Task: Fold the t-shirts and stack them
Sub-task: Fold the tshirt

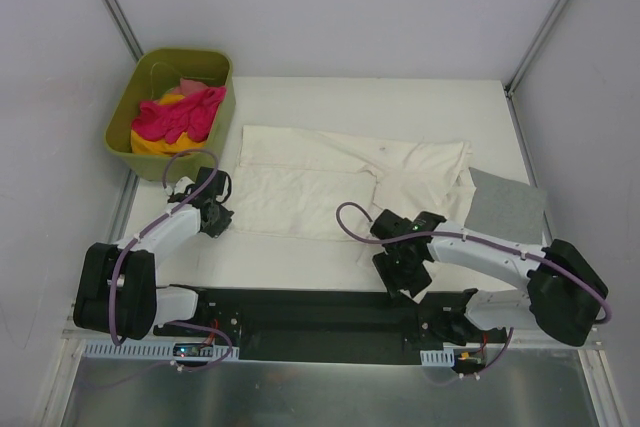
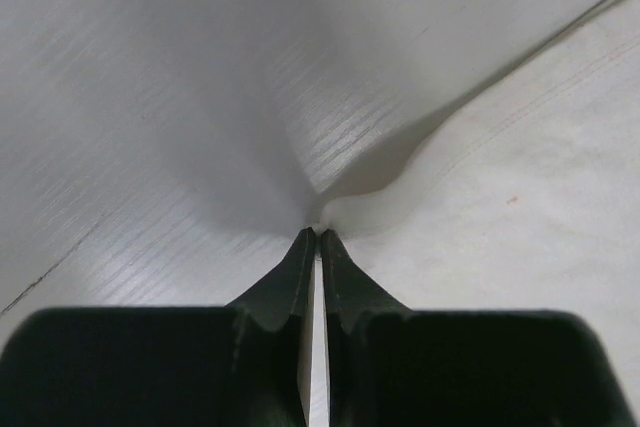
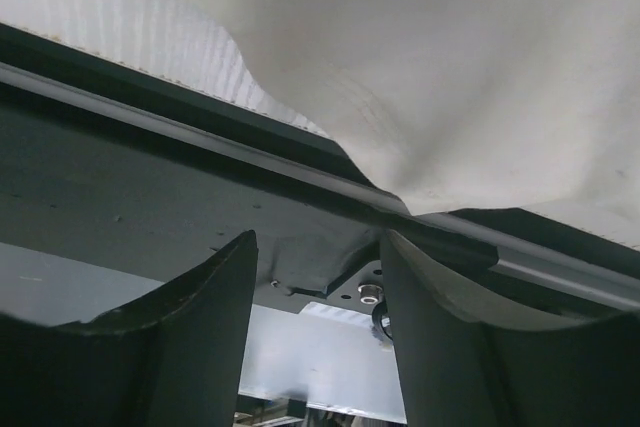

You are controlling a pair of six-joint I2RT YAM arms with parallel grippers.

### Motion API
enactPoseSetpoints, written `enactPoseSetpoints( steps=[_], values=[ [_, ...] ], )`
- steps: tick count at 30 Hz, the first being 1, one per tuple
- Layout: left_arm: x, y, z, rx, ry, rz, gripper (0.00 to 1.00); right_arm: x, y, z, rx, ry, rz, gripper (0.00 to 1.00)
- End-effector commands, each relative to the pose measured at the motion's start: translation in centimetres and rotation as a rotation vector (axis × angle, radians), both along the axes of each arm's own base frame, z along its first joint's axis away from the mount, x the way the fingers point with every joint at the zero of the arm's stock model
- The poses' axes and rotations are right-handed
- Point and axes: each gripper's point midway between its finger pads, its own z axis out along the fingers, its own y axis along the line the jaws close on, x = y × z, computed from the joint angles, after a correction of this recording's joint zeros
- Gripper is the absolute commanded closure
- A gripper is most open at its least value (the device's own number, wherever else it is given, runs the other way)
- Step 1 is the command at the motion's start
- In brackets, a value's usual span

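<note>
At the tips of the left claw (image 2: 318, 239) we see the fingers pressed together on a pucker of the cream-white t-shirt (image 2: 520, 247), pinching its near left edge so the cloth rises into a small tent. Across from it the right claw (image 3: 315, 247) stands partly spread with nothing between its fingers. The shirt's near hem shows just beyond the fingertips, above the black base rail (image 3: 130, 177), and we cannot tell whether a finger touches it. Outward from both, the shirt lies spread across the middle of the table (image 1: 300, 259). A grey t-shirt (image 1: 508, 203) lies just beside its right end, and a pink shirt (image 1: 182, 113) and a yellow shirt (image 1: 150, 144) sit in the olive tub (image 1: 118, 133) at the far left. We judge the next fold is being set up: one near corner gripped, the other not. Next, we think, the right claw must close on the hem, then both lift together and carry the near edge over the far one.
</note>
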Motion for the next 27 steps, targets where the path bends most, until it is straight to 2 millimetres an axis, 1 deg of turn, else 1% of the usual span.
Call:
enactPoseSetpoints(
  steps=[1,2,3,4,7,9,12,14,16,18,20,21,23,24,25,27],
  values=[
    [0.1,0.1,0.4,0.000,0.000,-0.017,1.00,-0.6,0.0,-1.0,-0.042,0.028,-0.105,0.46],
    [0.1,0.1,0.4,-0.001,0.000,-0.016,1.00,-0.6,-0.2,-1.2,-0.062,0.030,-0.111,0.46],
    [0.0,0.0,0.4,-0.003,0.004,-0.018,1.00,-0.2,-0.8,-1.4,-0.099,0.007,-0.115,0.51],
    [0.0,0.0,0.4,-0.006,0.002,-0.016,1.00,0.0,-1.1,-1.6,-0.126,-0.001,-0.127,0.52],
    [-0.1,-0.1,0.3,-0.012,0.004,-0.017,1.00,0.6,-1.2,-1.7,-0.159,-0.027,-0.161,0.53],
    [-0.1,-0.2,0.3,-0.015,0.002,-0.016,1.00,1.6,-1.9,-1.6,-0.211,-0.085,-0.181,0.53],
    [0.0,-0.2,0.4,-0.018,0.000,-0.017,1.00,2.4,-2.6,-1.7,-0.271,-0.121,-0.202,0.54],
    [0.0,-0.3,0.4,-0.019,0.002,-0.018,1.00,3.0,-2.3,-1.5,-0.271,-0.134,-0.202,0.55],
    [0.2,-0.3,0.6,-0.021,-0.004,-0.020,1.00,3.6,-2.3,-1.5,-0.283,-0.150,-0.192,0.57],
    [0.3,-0.3,0.7,-0.020,-0.009,-0.022,1.00,3.9,-1.9,-1.5,-0.263,-0.135,-0.182,0.60],
    [0.4,-0.3,0.8,-0.016,-0.012,-0.027,1.00,4.1,-1.0,-2.0,-0.221,-0.123,-0.178,0.62],
    [0.5,-0.2,0.9,-0.013,-0.015,-0.026,1.00,3.8,-0.8,-2.4,-0.210,-0.080,-0.167,0.67],
    [0.5,-0.1,1.0,-0.004,-0.020,-0.027,1.00,3.7,-0.6,-2.7,-0.206,-0.065,-0.150,0.74],
    [0.5,-0.1,1.0,-0.003,-0.022,-0.028,1.00,3.8,-0.6,-2.8,-0.213,-0.059,-0.143,0.79],
    [0.5,0.0,1.1,-0.003,-0.026,-0.029,1.00,3.9,-0.6,-2.6,-0.213,-0.060,-0.134,0.83],
    [0.5,-0.1,1.3,-0.006,-0.030,-0.037,1.00,4.0,-0.6,-2.0,-0.211,-0.068,-0.134,0.96]
  ],
)
